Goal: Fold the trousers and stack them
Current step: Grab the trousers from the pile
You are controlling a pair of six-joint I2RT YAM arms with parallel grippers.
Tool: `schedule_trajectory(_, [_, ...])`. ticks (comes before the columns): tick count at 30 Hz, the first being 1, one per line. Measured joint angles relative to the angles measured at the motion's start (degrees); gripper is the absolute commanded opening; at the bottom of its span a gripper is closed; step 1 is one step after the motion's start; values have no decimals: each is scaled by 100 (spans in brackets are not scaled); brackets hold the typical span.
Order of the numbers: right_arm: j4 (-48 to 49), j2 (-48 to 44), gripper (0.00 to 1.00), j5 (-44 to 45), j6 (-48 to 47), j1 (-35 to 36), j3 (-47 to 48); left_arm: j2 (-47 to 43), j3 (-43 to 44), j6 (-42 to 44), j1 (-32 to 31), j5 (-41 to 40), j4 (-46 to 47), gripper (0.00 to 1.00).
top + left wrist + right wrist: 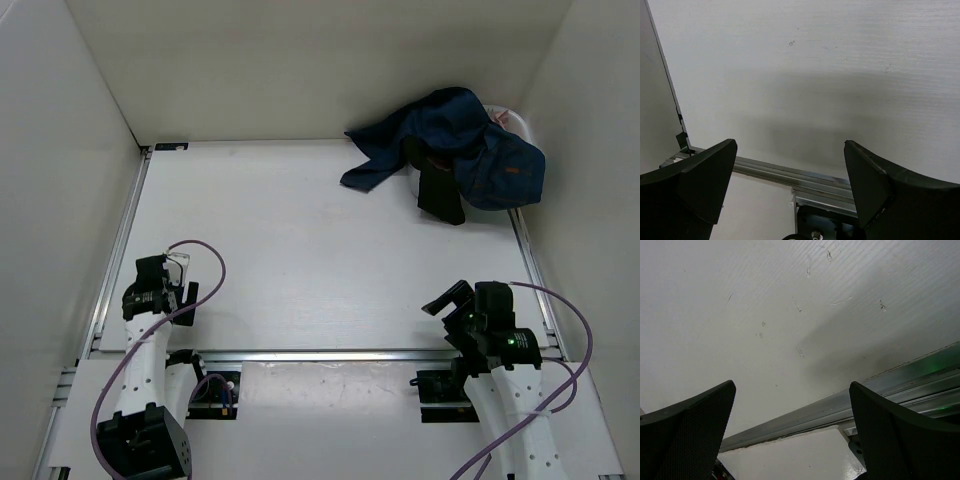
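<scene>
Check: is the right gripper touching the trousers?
Apart. The top external view shows the right gripper at the near edge and the trousers heaped in the far right corner, with bare table between them.

Soft, even light keeps the white desk (320, 240) bright without glare in the top view, its shadows faint. Both wrist views carry a broad grey shadow mid-frame. In the right wrist view a green glow tints the rail (925, 372) at the right edge, and the right end effector (792, 384) reads dark.
</scene>
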Motion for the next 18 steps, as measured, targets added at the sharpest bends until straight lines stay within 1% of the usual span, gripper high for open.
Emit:
schedule_trajectory(7, [28,223,99,-85,-227,0,46,-2,0,22,0,4,0,100])
schedule_trajectory(9, [114,463,99,-52,-459,0,240,0,7,81,0,24,-2,100])
schedule_trajectory(10, [76,664,99,26,-621,0,487,0,35,122,0,48,-24,100])
schedule_trajectory(13, [94,1635,99,385,-1290,0,1893,63,409,372,2,136,-120,100])
schedule_trajectory(18, [345,3971,99,1410,-2553,2,5056,599,2017,922,2,402,-138,100])
